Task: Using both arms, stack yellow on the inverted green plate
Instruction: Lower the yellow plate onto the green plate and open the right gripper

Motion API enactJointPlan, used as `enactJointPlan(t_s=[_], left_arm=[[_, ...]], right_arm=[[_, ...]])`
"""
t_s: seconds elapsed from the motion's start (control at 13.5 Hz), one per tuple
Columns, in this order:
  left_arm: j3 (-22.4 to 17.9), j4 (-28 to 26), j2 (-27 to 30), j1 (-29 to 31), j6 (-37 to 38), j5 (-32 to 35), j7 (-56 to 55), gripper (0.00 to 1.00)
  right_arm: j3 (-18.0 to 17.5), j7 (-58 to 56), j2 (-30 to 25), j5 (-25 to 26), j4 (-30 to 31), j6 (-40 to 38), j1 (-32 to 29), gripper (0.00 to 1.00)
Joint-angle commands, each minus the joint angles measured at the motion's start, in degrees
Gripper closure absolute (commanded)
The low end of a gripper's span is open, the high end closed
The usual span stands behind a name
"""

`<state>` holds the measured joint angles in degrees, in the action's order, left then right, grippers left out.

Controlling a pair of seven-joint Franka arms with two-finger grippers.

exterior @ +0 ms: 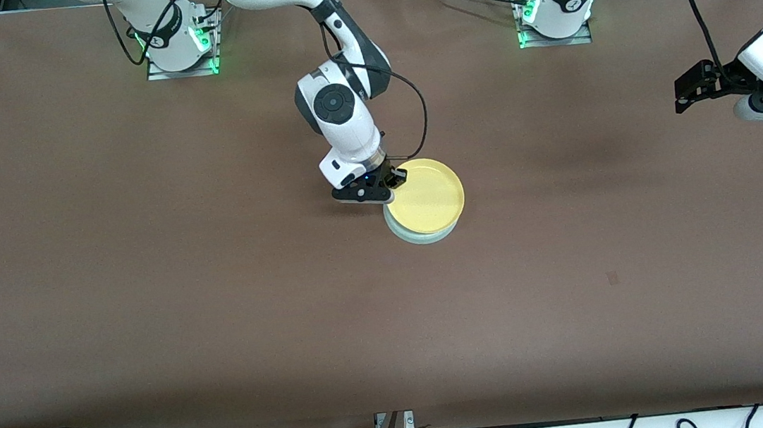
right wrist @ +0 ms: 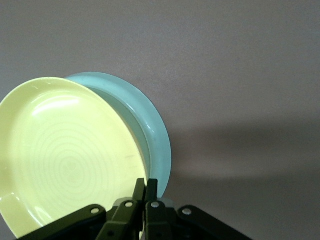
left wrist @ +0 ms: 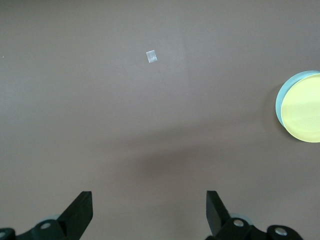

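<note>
While yellow plate (exterior: 427, 198) sits atop green plate (exterior: 423, 236), right gripper (exterior: 393, 179) pinches its rim, left gripper (left wrist: 150, 212) open.

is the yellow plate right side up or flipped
Right side up: the yellow plate shows its hollow and raised rim, sitting over the green plate, its rim pinched by the right tool.

You're looking at a pale yellow plate (exterior: 427, 198) showing faint ring lines across its inside in the right wrist view, and it's glowing a bit brighter along the rim. The green plate (exterior: 419, 236) is peeking out as a washed-out minty grey-green edge. The table (exterior: 146, 267) is reading as plain matte brown, with one tiny whitish patch (left wrist: 151, 57). Both grippers, right (exterior: 395, 179) and left (exterior: 684, 94), are showing black, on white arms with black bands.
</note>
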<state>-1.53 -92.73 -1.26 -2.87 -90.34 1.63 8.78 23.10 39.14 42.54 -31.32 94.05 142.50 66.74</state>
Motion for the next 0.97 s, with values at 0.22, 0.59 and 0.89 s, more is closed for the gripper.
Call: enactJointPlan(t_s=[0.22, 0.59, 0.89], left_arm=[[0.21, 0.44, 0.03, 0.06, -0.18, -0.75, 0.45, 0.0], [0.12, 0.35, 0.12, 0.06, -0.1, -0.75, 0.45, 0.0], [0.21, 0.44, 0.12, -0.03, -0.01, -0.75, 0.45, 0.0]], right_arm=[[0.45, -0.11, 0.7, -1.29, -1.41, -0.21, -0.64, 0.98], [0.8, -0.2, 0.44, -1.11, -1.41, -0.56, -1.61, 0.0], [0.98, 0.24, -0.09, -1.2, -1.5, -0.82, -1.7, 0.0]])
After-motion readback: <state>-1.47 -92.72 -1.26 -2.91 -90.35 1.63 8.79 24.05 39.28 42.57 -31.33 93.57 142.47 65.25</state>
